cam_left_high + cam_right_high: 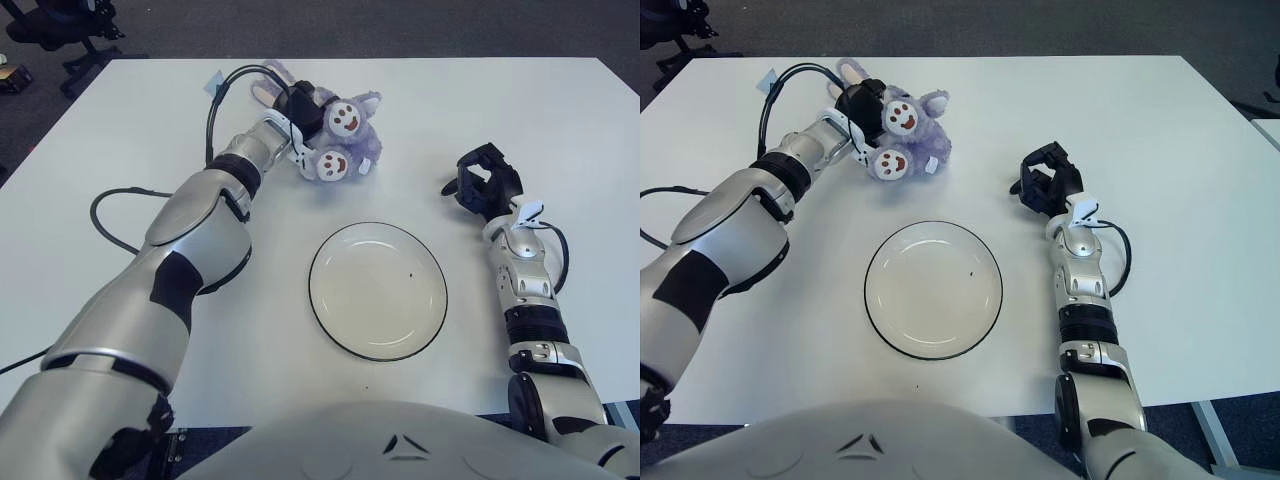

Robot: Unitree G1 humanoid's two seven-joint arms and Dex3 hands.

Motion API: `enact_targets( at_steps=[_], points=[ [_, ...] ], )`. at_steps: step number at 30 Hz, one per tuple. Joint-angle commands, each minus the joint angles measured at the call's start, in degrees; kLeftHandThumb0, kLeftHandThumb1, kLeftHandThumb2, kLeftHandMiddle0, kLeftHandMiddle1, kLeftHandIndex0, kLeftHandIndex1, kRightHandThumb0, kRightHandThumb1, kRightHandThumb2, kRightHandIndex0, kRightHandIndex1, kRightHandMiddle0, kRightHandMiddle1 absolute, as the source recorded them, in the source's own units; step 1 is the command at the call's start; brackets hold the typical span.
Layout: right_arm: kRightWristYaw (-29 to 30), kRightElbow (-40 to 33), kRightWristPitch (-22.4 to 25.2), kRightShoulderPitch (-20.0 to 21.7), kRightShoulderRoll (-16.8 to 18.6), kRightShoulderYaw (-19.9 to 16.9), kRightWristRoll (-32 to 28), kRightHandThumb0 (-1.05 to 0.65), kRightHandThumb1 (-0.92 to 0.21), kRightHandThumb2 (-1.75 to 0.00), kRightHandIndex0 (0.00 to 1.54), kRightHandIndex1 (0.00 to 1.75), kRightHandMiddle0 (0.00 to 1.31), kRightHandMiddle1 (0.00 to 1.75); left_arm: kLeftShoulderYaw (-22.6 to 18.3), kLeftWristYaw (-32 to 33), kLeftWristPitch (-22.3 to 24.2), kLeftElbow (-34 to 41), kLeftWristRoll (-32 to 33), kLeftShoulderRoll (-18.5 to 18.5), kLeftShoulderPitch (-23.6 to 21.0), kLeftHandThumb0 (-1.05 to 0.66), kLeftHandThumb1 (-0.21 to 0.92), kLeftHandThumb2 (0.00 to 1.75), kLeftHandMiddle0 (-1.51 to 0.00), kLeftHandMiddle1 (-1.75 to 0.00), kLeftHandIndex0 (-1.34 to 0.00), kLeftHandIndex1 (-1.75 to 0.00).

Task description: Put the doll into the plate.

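My left hand [303,108] was at the soft purple plush doll [343,146], which lay on the white surface [560,110] at about eleven o'clock from the round white black-rimmed plate [378,290], well apart from it. My dark fingers [309,100] were spread open at its upper left side. It looked light and squashy, so I judged a deep pinch through the body safest. My right hand [487,186] sat at one o'clock of the plate; whether its fingers were apart, I could not tell.
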State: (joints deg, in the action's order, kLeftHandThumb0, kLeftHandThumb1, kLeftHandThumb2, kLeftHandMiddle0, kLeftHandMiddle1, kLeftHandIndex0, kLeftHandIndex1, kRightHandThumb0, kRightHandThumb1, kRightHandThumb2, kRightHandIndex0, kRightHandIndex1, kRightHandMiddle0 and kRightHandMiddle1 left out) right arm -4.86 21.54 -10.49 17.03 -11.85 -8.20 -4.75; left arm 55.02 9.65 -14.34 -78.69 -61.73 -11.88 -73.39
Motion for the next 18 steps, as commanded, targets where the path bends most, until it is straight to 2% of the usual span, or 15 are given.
enact_targets(
  at_steps=[1,5,12,13,15,16,17,18],
  points=[
    [-1.2,1.0,1.0,-1.8,0.0,1.0,0.9,-0.39,-0.65,-0.87,0.82,1.75,0.37,1.75,1.4,-3.1,-0.9,-1.1,-1.6,0.1,1.4,-0.74,0.9,0.01,-0.49,-0.03,-0.22,0.0],
    [-1.5,1.3,0.3,-1.7,-0.1,1.3,0.9,-0.39,-0.65,-0.87,0.82,1.75,0.37,1.75,1.8,-2.5,-0.2,-1.1,-1.6,0.1,1.6,-0.75,0.9,0.01,-0.53,-0.04,-0.21,0.0],
    [-2.9,2.2,-1.9,-1.7,-0.5,2.0,0.8,-0.39,-0.65,-0.87,0.83,1.75,0.37,1.75,2.6,3.2,4.4,-1.1,-2.2,0.7,3.7,-0.74,0.9,0.0,-0.76,-0.13,-0.25,-0.01],
    [-3.2,2.4,-2.4,-1.8,-0.5,2.0,0.7,-0.39,-0.65,-0.87,0.83,1.75,0.37,1.75,2.7,6.1,6.1,-1.1,-2.5,0.8,4.9,-0.74,0.9,0.0,-0.77,-0.14,-0.25,-0.02],
    [-3.7,2.5,-3.1,-1.9,-0.5,2.1,0.6,-0.39,-0.65,-0.87,0.83,1.75,0.37,1.75,2.6,11.0,8.5,-1.2,-2.6,0.9,6.8,-0.57,0.89,0.01,-0.66,-0.66,-0.47,-0.01],
    [-4.0,2.6,-3.4,-1.9,-0.5,2.1,0.5,-0.39,-0.65,-0.87,0.83,1.75,0.37,1.75,2.1,13.8,8.9,-1.2,-2.2,0.7,7.9,-0.38,0.89,0.03,-0.65,-0.79,-0.51,-0.01],
    [-4.1,2.6,-3.6,-2.0,-0.5,2.1,0.5,-0.39,-0.65,-0.87,0.83,1.75,0.37,1.75,1.7,15.4,9.0,-1.3,-1.9,0.6,8.4,-0.12,0.9,0.09,-0.61,-1.0,-0.59,-0.03],
    [-4.2,2.7,-3.8,-2.0,-0.5,2.1,0.5,-0.39,-0.65,-0.87,0.83,1.75,0.37,1.75,1.5,16.4,9.0,-1.3,-1.8,0.5,8.8,-0.02,0.91,0.11,-0.6,-1.07,-0.62,-0.03]
  ],
)
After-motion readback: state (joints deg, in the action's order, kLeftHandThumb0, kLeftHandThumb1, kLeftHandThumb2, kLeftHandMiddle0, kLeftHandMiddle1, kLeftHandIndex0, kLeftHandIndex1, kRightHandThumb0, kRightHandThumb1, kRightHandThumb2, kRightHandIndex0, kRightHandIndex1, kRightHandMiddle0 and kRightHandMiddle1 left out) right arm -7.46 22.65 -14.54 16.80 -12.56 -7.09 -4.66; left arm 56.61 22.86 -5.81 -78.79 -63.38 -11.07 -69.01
